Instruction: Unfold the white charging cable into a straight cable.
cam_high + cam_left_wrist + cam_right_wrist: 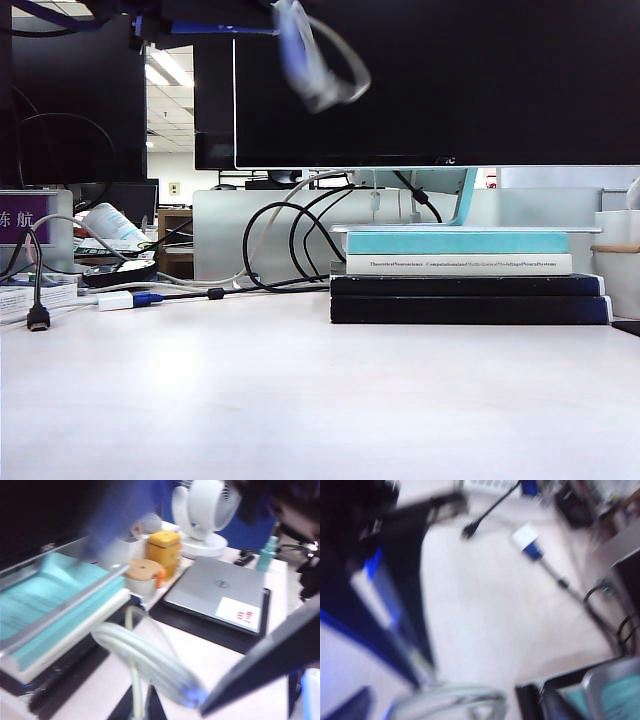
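Observation:
The white charging cable [315, 65] hangs as a blurred coiled bundle high above the table, in front of the monitor. In the left wrist view my left gripper [136, 712] is shut on one strand, and the looped bundle [150, 660] spreads out past its fingertips. A dark, blurred finger [260, 665] of the right gripper crosses beside the far end of the bundle. In the right wrist view the cable loop [455, 697] lies in front of my right gripper [445, 715]. Its jaws stand open, with one finger [350, 705] far off to the side and nothing pinched.
A stack of books [460, 270] stands at the right under the monitor [440, 80]. A white adapter with a blue plug [125, 299], a black plug [38, 318] and black cables [290, 250] lie at the left and back. Beyond the books are a laptop [220, 587], a fan [205, 510] and a yellow jar [164, 547].

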